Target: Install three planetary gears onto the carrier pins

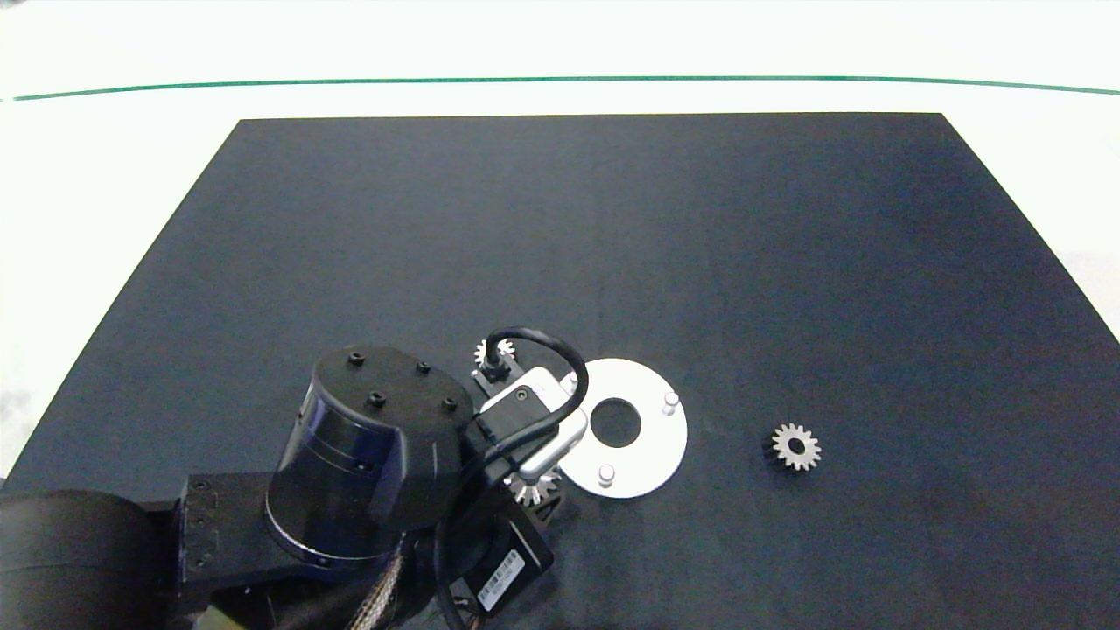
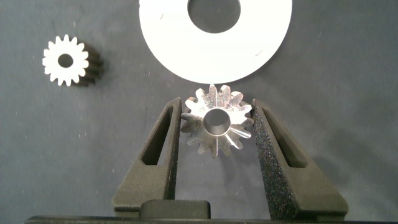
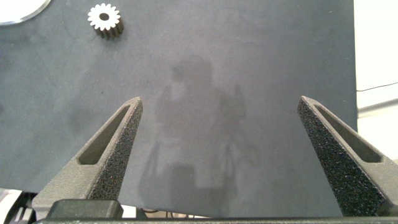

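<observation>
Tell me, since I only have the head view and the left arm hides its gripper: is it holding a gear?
Observer: Yes. The left wrist view shows the left gripper shut on a gear, just short of the white plate.
Operator: And the right gripper? It isn't in my view.
Observer: The right gripper is wide open and empty above the dark mat. A loose gear lies on the mat, well clear of it.

One gear point(image 1: 795, 447) lies right of the plate point(image 1: 647, 464), two left
</observation>
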